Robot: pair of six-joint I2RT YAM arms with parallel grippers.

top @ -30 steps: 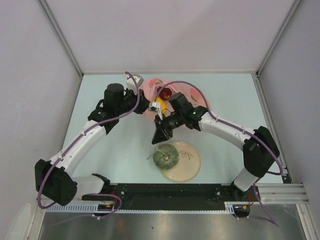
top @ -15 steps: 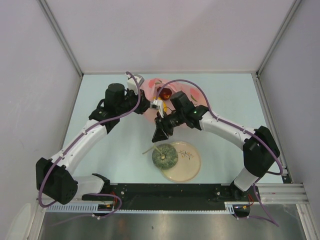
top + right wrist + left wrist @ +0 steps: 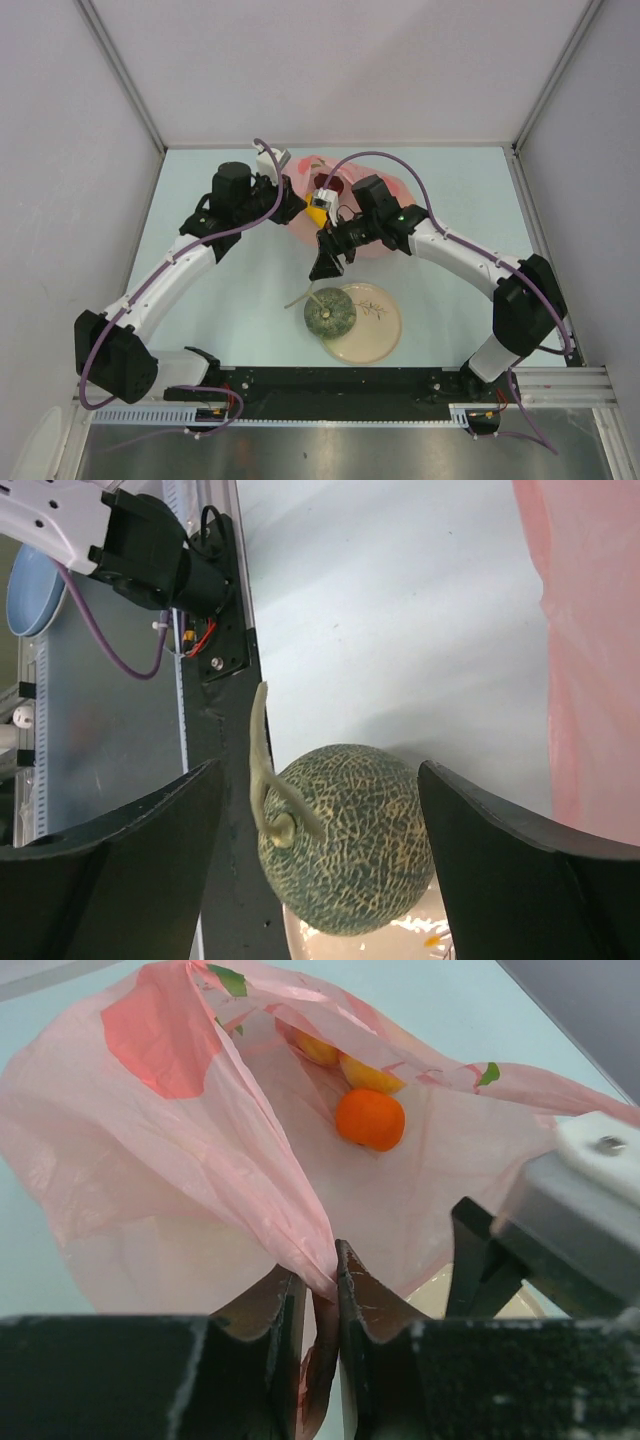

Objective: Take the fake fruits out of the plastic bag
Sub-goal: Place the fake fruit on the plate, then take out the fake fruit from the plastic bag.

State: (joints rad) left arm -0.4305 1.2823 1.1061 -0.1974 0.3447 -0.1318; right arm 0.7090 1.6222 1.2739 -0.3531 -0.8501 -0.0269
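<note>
The pink plastic bag [image 3: 345, 200] lies at the back middle of the table, and its folded edge [image 3: 300, 1220] is pinched in my left gripper [image 3: 320, 1282], which is shut on it [image 3: 298, 212]. Inside the bag I see an orange [image 3: 370, 1118] and a yellow fruit [image 3: 368, 1074], with another yellow-orange one [image 3: 314, 1048] behind. The netted melon [image 3: 329, 311] rests on the left rim of the cream plate [image 3: 375, 330]. My right gripper [image 3: 325, 265] hangs open above the melon [image 3: 345, 850], its jaws wide on either side and not touching it [image 3: 320, 772].
The right arm's wrist [image 3: 570, 1210] is close beside the bag's mouth in the left wrist view. The black base rail [image 3: 330, 380] runs along the near edge. Walls enclose the table on three sides.
My right gripper has opened wide above the melon, which still sits on the plate's edge. The right arm's elbow has shifted slightly away from the bag. The left gripper keeps its hold.
</note>
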